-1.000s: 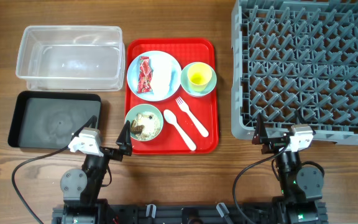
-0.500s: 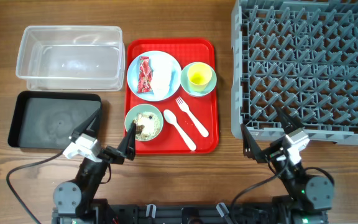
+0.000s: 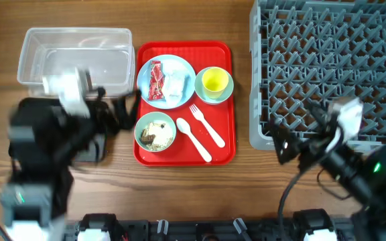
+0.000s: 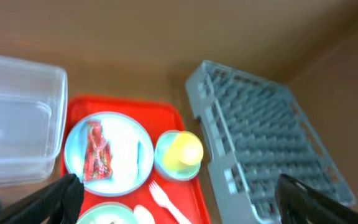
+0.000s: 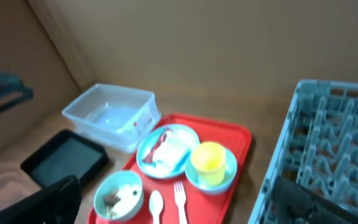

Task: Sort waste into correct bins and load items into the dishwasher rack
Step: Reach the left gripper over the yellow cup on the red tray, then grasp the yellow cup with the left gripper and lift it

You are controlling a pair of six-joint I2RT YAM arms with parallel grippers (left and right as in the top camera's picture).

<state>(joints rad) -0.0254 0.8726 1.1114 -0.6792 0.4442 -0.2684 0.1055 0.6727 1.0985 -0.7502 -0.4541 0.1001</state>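
A red snack wrapper [image 3: 155,79] and a white napkin [image 3: 175,85] lie on the light blue plate [image 3: 185,66]. Food scraps [image 3: 154,136] sit in the pale green bowl [image 3: 142,122]. The yellow cup [image 3: 214,81] stands in the light blue bowl [image 3: 200,90]. The white fork [image 3: 206,126] and spoon [image 3: 193,137] lie on the red tray [image 3: 224,144]. My left gripper [image 3: 119,110] is open and empty, raised left of the tray. My right gripper [image 3: 299,134] is open and empty by the grey rack's [image 3: 334,60] front edge. Both wrist views look down on the tray from a distance.
The clear tub [image 3: 106,60] stands at the back left. The black tray [image 5: 64,158] in front of it is mostly hidden under my left arm in the overhead view. Bare wooden table lies between the red tray and the rack.
Both arms have lifted from their low rest at the front edge. Both grippers have stayed open. The left arm now hangs over the black tray; the right is by the rack's front left corner.
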